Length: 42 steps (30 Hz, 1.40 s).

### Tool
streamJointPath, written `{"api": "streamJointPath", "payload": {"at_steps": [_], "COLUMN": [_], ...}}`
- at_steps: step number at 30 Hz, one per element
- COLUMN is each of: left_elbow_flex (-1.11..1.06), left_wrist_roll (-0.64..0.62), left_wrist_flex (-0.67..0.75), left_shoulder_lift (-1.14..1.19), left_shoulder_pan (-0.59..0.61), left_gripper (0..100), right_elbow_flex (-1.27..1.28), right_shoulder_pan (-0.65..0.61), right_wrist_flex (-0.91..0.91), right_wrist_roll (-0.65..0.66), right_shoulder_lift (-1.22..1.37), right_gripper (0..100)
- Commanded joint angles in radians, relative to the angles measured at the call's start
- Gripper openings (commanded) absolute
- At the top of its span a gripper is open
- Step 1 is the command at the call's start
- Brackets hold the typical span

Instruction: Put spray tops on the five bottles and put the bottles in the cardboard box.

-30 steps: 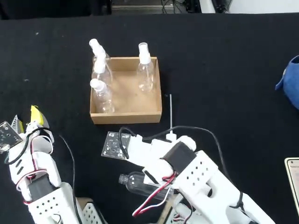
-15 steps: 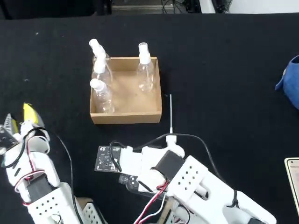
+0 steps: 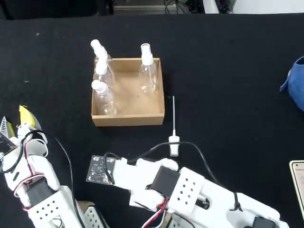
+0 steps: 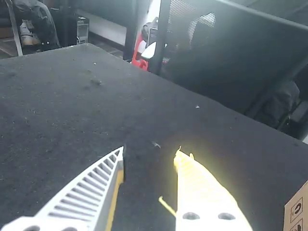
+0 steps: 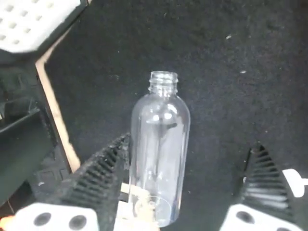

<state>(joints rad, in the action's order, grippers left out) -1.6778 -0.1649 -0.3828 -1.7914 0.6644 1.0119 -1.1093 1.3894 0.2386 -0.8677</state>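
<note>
The right end effector (image 5: 192, 143) sat open astride the uncapped 5th bottle (image 5: 160, 139), grasp seemingly next; the left end effector (image 4: 149, 151) gaped empty

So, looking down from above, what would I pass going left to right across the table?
In order: left gripper → cardboard box → spray top lying loose on the table → blue object at the right edge.
</note>
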Motion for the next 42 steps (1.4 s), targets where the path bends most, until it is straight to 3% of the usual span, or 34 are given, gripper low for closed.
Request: {"api": "streamJointPath", "payload": {"at_steps": [1, 8, 12, 18, 21, 24, 25, 27, 30, 33, 36, 42], "left_elbow_flex": [-0.022, -0.022, -0.022, -0.022, -0.022, -0.022, -0.022, -0.022, -0.022, -0.016, 0.019, 0.163], "left_wrist_roll": [-0.005, -0.005, -0.005, -0.005, -0.005, -0.005, -0.005, -0.005, -0.005, -0.005, -0.005, 0.005], "left_wrist_flex": [0.025, 0.025, 0.025, 0.025, 0.025, 0.025, 0.025, 0.025, 0.025, 0.023, 0.017, -0.190], "left_shoulder_lift": [0.005, 0.005, 0.005, 0.006, 0.006, 0.006, 0.006, 0.003, 0.003, 0.002, 0.008, 0.008], "left_shoulder_pan": [0.012, 0.012, 0.012, 0.012, 0.012, 0.012, 0.012, 0.012, 0.018, 0.021, 0.021, 0.093], "left_gripper": [3, 3, 3, 3, 3, 3, 3, 3, 3, 3, 3, 3], "right_elbow_flex": [0.048, 0.131, 0.170, 0.309, 0.317, 0.317, 0.317, 0.289, 0.199, 0.071, 0.042, 0.067], "right_shoulder_pan": [-0.023, -0.020, 0.055, 0.160, 0.164, 0.164, 0.163, 0.169, 0.164, 0.166, 0.164, 0.129], "right_wrist_flex": [-0.078, -0.143, -0.187, -0.345, -0.354, -0.358, -0.359, -0.350, -0.354, -0.381, -0.540, -0.841], "right_wrist_roll": [-0.012, 0.000, 0.003, 0.130, 0.132, 0.140, 0.141, 0.132, 0.129, 0.003, -0.189, -0.439], "right_shoulder_lift": [0.015, 0.016, 0.016, 0.016, 0.016, 0.012, 0.008, 0.010, 0.008, 0.016, 0.016, 0.047], "right_gripper": [33.6, 33.6, 33.5, 33.2, 24.0, 2.9, 0.5, 5.3, 0.8, 1.5, 1.1, 1.1]}}
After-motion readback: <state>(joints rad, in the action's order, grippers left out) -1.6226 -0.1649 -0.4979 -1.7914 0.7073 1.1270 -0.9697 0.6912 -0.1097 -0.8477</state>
